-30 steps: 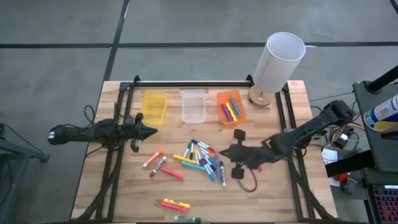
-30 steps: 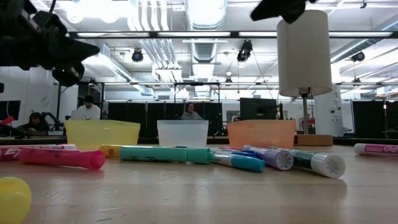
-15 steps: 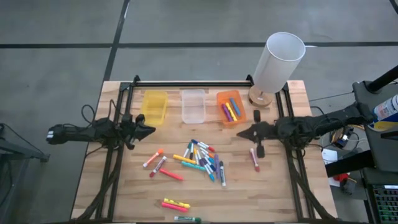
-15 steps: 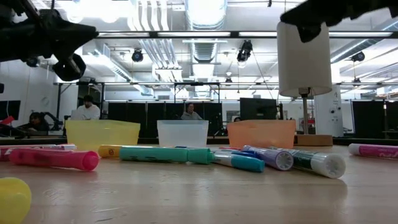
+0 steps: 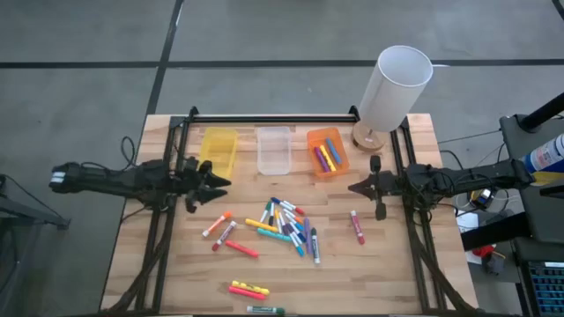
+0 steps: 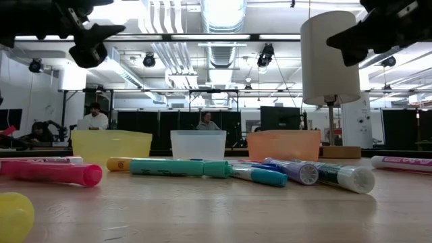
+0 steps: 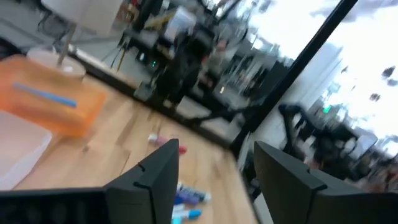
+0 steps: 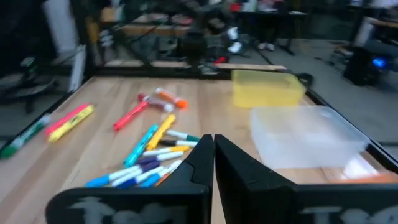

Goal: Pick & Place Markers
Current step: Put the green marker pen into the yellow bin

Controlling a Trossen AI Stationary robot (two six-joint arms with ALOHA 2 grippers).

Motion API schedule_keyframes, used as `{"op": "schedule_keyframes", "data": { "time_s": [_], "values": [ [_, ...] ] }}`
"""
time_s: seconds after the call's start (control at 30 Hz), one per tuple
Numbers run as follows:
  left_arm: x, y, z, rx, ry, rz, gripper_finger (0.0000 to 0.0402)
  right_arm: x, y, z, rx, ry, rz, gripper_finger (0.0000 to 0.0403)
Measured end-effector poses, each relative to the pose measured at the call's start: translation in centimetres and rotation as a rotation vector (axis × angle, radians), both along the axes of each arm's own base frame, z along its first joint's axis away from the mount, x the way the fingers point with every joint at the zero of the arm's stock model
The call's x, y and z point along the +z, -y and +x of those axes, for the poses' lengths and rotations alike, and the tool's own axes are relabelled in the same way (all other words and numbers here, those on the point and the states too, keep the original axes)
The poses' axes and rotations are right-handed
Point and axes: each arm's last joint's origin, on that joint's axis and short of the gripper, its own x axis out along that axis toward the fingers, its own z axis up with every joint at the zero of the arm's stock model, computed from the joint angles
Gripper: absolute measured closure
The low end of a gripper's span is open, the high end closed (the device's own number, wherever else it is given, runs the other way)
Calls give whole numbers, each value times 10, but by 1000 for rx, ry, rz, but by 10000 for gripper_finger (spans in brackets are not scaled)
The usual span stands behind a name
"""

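Observation:
Several markers (image 5: 286,226) in many colours lie in a loose pile at the table's middle. Three orange and red ones (image 5: 220,231) lie to the pile's left, and a pink one (image 5: 357,226) to its right. A yellow and pink pair (image 5: 249,288) and a green one (image 5: 264,310) lie near the front edge. My left gripper (image 5: 225,183) hovers open above the table's left part, in front of the yellow bin (image 5: 218,150), with nothing between its fingers (image 7: 158,177). My right gripper (image 5: 351,187) hovers shut at the right, in front of the orange bin (image 5: 327,151).
A clear bin (image 5: 273,150) stands between the yellow and orange bins along the far side; the orange bin holds several markers. A white-shaded lamp (image 5: 394,88) stands at the far right corner. Black frame rails (image 5: 401,189) run along the table's left, right and far sides.
My right gripper, shut throughout, has drawn back from beside the marker pile toward the table's right edge and a little toward the far edge. My left gripper has opened where it hovers.

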Motion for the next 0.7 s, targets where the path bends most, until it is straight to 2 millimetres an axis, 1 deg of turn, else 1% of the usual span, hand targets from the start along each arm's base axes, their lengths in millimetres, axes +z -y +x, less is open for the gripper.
{"op": "schedule_keyframes", "data": {
  "time_s": [0.1,0.2,0.27,0.3,0.37,0.4,0.47,0.63,0.7],
  "values": [
    [2,9,15,-56,-79,43,202,-2,2,-3,-70,17,25,394],
    [10,24,32,-120,-150,98,202,-4,3,-5,-70,18,3,394],
    [11,36,43,-149,-215,151,202,-6,3,-5,-67,10,-29,394],
    [13,43,47,-163,-233,170,202,-6,3,-5,-64,8,-43,394],
    [26,57,58,-186,-215,196,202,-6,3,-4,-62,4,-58,394],
    [28,65,62,-205,-238,219,202,-7,2,-4,-62,2,-58,394],
    [26,80,69,-233,-300,269,202,-7,2,-4,-63,-2,-52,394],
    [32,120,82,-338,-340,318,202,-8,2,-3,-62,-10,-55,394],
    [25,134,86,-371,-393,325,202,-9,2,-3,-62,-13,-54,394]
  ]
}}
